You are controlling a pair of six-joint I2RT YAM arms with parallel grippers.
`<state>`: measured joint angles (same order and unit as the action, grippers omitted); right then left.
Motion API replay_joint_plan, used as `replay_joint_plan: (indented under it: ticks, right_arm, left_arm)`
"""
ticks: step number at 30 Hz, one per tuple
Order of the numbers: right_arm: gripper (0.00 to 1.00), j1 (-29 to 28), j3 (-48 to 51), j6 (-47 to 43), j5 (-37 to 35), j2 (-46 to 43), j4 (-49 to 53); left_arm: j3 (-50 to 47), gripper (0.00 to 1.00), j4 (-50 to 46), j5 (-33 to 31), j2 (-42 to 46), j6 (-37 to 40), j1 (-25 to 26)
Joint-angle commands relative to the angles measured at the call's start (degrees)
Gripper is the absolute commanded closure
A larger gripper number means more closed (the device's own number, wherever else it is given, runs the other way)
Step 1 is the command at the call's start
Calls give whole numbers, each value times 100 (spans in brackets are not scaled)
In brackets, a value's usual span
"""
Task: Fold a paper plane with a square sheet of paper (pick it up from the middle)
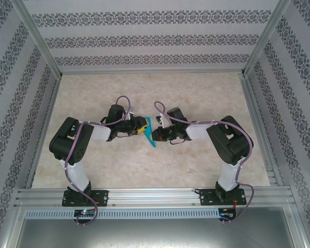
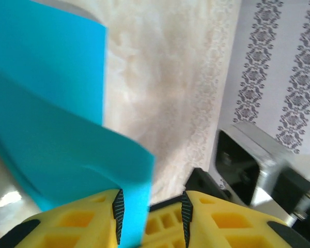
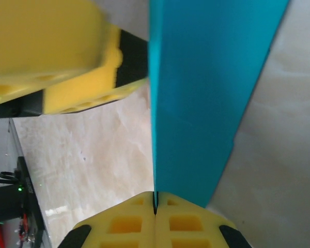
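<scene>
Paper: thin teal-blue sheet of paper (image 1: 149, 132) (image 2: 51, 129) (image 3: 206, 93), folded into a narrower layered piece; in the left wrist view one flap overlaps another, and from above it appears as a slim sliver.
Where: raised off the table between the two grippers, at the middle of the workspace.
Right gripper (image 1: 156, 135) (image 3: 155, 199): yellow fingers pressed together, pinching the paper's edge.
Left gripper (image 1: 141, 127) (image 2: 151, 206): yellow fingers spread; the paper passes through the gap against one black ridged pad (image 2: 118, 212), and the other pad stands clear of it.
Surface: pale beige marbled tabletop (image 1: 144, 88), matte, with a soft sheen near the arms.
Room: white wallpaper with grey ornamental bands (image 1: 144, 41) on three sides; silver aluminium frame rails (image 1: 155, 195) along the near edge and corners.
</scene>
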<state>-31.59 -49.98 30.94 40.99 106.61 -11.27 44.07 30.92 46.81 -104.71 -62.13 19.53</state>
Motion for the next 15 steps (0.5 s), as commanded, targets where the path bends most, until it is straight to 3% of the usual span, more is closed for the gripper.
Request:
replay_joint_plan:
  ticks: [1, 15]
  right_arm:
    - [100, 48, -36, 305, 307, 156, -327]
    - [100, 109, 7, 533, 295, 430, -250]
  left_arm:
    - [-92, 62, -15, 228, 85, 302, 146]
    - [-104, 65, 24, 237, -268, 350, 283]
